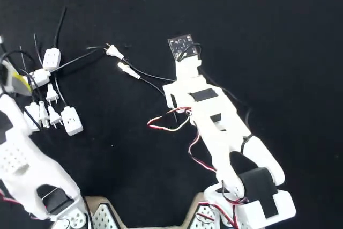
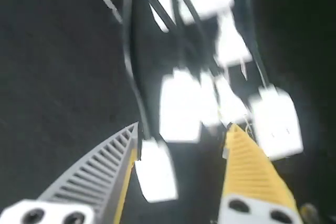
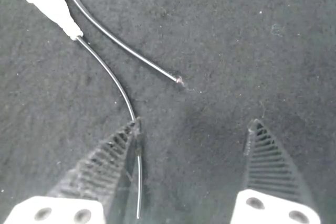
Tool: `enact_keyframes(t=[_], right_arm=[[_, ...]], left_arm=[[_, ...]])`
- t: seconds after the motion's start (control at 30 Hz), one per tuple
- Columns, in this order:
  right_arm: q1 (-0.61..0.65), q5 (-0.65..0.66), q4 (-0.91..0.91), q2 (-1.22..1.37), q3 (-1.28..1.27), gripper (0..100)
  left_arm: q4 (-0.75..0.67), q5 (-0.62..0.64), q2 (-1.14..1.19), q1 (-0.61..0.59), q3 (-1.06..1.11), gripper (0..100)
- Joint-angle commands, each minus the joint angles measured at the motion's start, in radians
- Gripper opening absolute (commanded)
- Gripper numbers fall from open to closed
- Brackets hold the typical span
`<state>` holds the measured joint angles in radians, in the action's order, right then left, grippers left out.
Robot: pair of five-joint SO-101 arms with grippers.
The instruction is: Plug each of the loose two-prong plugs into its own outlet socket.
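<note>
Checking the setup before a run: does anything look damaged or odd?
One cord ends in a bare cut tip on the table, joined to nothing, near the plug and ahead of the open right gripper.

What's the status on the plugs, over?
Left gripper open over the socket cluster. Right gripper open, cord beside one finger. Two plugs loose mid-table, unplugged.
</note>
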<state>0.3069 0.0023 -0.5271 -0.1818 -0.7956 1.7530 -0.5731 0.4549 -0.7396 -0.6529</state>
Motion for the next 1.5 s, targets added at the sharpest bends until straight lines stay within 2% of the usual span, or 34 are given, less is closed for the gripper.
enact_keyframes(t=[0.0, 0.17, 0.33, 0.53, 0.67, 0.93, 1.17, 1.3, 1.37, 1.47], right_arm=[[-0.018, -0.005, 0.017, -0.048, 0.010, 30.0], [-0.018, -0.005, 0.017, -0.048, 0.008, 30.0], [-0.018, -0.005, 0.017, -0.048, 0.008, 30.0], [-0.018, -0.005, 0.017, -0.048, 0.010, 30.0], [-0.018, -0.005, 0.017, -0.048, 0.013, 30.0], [-0.018, -0.005, 0.017, -0.048, 0.013, 30.0], [-0.018, -0.005, 0.017, -0.048, 0.013, 30.0], [-0.018, -0.005, 0.017, -0.048, 0.008, 30.0], [-0.020, -0.005, 0.017, -0.048, 0.007, 30.0], [-0.026, -0.005, 0.015, -0.048, 0.007, 30.0]], left_arm=[[-0.017, 0.006, -0.310, 0.068, 0.357, 26], [-0.186, 0.031, -0.559, 0.154, 0.757, 26], [-0.405, 0.193, -0.763, 0.237, 1.098, 26], [-0.589, 0.423, -0.881, 0.308, 1.369, 27], [-0.687, 0.489, -0.885, 0.303, 1.437, 27], [-0.855, 0.494, -0.884, 0.325, 1.538, 27], [-0.954, 0.488, -0.884, 0.346, 1.626, 27], [-0.959, 0.488, -0.885, 0.390, 1.616, 26], [-0.956, 0.488, -0.885, 0.452, 1.621, 23], [-0.954, 0.494, -0.887, 0.562, 1.618, 10]])
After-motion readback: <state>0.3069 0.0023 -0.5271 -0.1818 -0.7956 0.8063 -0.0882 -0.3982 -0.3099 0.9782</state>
